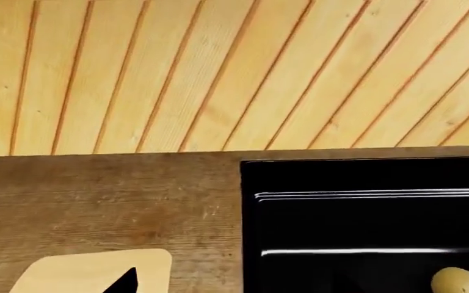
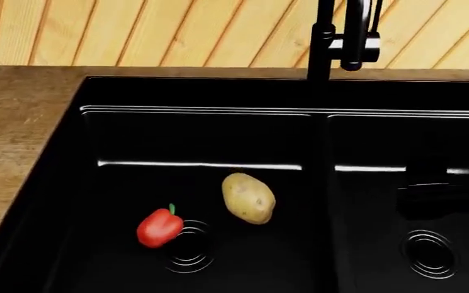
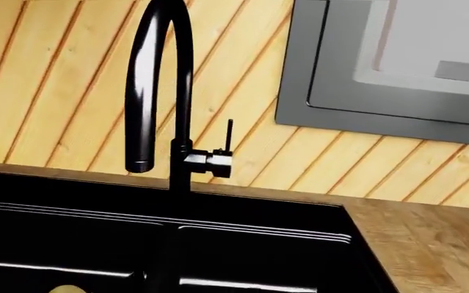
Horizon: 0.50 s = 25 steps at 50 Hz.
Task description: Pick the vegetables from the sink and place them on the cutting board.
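Head view shows both vegetables lying on the floor of the left basin of the sink (image 2: 63, 146): the red bell pepper (image 2: 159, 227) sits nearer and to the left, just beside the round drain (image 2: 189, 246), and the potato (image 2: 248, 198) lies a little farther and to the right, close to the divider between the basins. The two are near each other but apart. The potato's long axis runs roughly near-to-far with a slight lean; a grasp across its short width appears the sounder choice. The cutting board (image 1: 96, 271) is visible in the left wrist view on the brown countertop (image 1: 104, 201) to the left of the sink, and only as a pale sliver at the left edge of the head view; nothing rests on the part that shows. Neither gripper can be made out clearly in any view: a dark wedge over the board in the left wrist view may be part of a finger, but whether either pincer is open or closed cannot be told. The left wrist camera sees the board and one end of the potato, so the left arm is judged nearer to both pick and place. From it, the vegetables lie to the right and down in the basin. The faucet (image 3: 163, 91) stands behind the divider, clear of that path.
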{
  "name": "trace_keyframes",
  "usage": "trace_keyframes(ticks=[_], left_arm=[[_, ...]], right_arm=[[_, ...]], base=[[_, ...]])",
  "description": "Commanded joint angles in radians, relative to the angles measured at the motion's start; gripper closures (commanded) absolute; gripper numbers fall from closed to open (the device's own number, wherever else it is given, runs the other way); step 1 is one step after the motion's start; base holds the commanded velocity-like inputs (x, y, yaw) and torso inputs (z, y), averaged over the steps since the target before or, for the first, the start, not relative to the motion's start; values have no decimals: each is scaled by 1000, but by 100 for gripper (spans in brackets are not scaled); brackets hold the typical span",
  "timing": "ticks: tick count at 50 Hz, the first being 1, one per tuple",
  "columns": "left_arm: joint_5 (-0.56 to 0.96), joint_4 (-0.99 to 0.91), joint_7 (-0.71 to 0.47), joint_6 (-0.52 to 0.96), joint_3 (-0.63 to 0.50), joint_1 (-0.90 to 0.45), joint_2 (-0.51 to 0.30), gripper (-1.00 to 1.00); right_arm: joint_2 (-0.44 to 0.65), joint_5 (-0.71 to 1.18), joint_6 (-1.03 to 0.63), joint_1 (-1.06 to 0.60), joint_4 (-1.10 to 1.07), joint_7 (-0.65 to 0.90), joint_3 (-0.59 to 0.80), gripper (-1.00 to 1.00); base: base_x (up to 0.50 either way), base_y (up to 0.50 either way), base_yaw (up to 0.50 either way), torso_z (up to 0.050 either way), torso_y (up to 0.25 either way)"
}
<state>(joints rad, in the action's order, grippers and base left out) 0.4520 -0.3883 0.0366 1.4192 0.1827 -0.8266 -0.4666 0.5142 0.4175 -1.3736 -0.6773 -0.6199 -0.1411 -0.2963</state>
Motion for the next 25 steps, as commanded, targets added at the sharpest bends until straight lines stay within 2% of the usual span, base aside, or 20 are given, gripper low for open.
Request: trace_keyframes(ticks=[1,15,25], left_arm=[[-2,9,4,8,9,-6,6,-100],[3,13,1,-5,12,8,4,-100],[1,15,-6,-20,12,33,9,-100]], right_arm=[[-16,-4,-9,1,13,-9,-9,-100],[-11,-4,-1,-17,17,1,26,-100],[-8,-7,32,20,20,-1,29,-100]], base=[[469,-47,0,0,0],[441,-43,0,0,1],[312,-30,0,0,1]])
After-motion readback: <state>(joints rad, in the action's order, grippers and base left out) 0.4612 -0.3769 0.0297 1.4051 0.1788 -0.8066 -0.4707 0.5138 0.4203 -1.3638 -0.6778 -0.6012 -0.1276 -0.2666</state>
